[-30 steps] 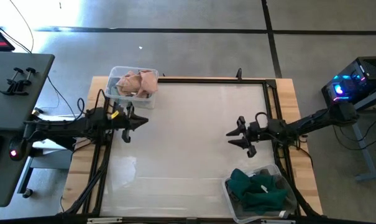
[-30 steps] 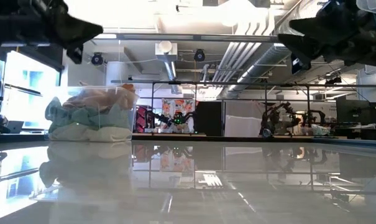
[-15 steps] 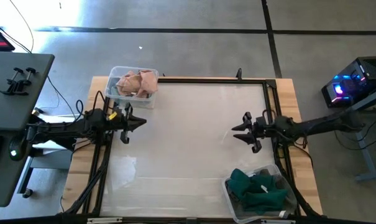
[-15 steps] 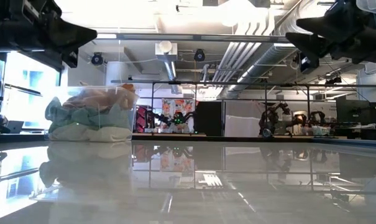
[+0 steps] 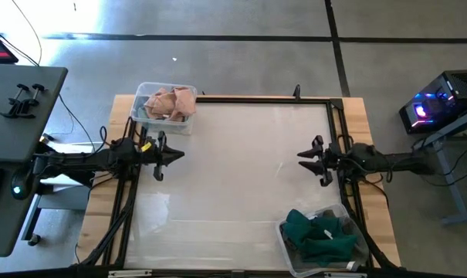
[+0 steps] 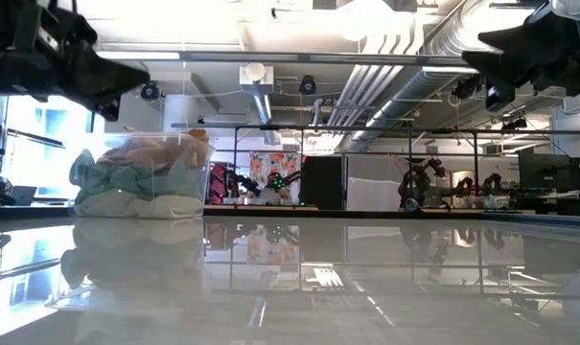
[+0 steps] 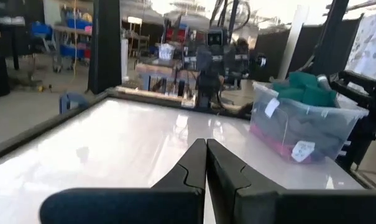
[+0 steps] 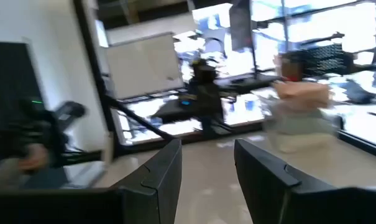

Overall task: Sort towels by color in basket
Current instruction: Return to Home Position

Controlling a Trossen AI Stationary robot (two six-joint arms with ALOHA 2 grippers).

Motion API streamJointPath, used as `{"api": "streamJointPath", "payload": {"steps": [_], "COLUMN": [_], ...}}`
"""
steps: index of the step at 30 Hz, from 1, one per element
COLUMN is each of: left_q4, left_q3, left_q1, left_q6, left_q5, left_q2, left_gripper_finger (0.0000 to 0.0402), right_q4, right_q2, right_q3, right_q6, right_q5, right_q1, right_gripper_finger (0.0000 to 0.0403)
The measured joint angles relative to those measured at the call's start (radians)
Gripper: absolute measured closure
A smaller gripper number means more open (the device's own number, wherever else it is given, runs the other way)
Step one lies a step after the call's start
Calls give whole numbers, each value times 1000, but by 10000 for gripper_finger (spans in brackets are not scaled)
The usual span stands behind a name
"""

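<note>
A clear bin (image 5: 165,106) at the table's far left corner holds light towels, a peach one (image 5: 174,100) on top, with pale mint and white below (image 6: 141,184). A second clear bin (image 5: 323,239) at the near right corner holds dark towels, a teal one (image 5: 310,230) on top; in the left wrist view (image 7: 299,115) magenta and grey show under the teal. My left gripper (image 5: 179,154) is shut and empty above the table's left side. My right gripper (image 5: 302,160) is open and empty above the right side.
A black frame (image 5: 264,100) runs along the table's edges. The white tabletop (image 5: 233,177) lies bare between the two bins. A desk with clamps (image 5: 21,96) stands left of the table, and a lit device (image 5: 426,108) stands to its right.
My right gripper has drawn back toward the table's right edge, staying high above it. My left gripper has kept about where it was and has dipped a little in the low view. The bins and the towels have not moved.
</note>
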Motion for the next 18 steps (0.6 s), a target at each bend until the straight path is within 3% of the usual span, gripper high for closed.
{"api": "streamJointPath", "payload": {"steps": [8,18], "left_q4": [-10,-67], "left_q3": [0,0], "left_q1": [0,0], "left_q6": [11,21], "left_q5": [0,2], "left_q2": [0,0], "left_gripper_finger": [401,401], "right_q4": [-226,-284], "right_q2": [-129,-119], "right_q3": [0,5], "right_q6": [6,-21], "right_q5": [100,99], "right_q1": [0,0], "right_gripper_finger": [258,258]}}
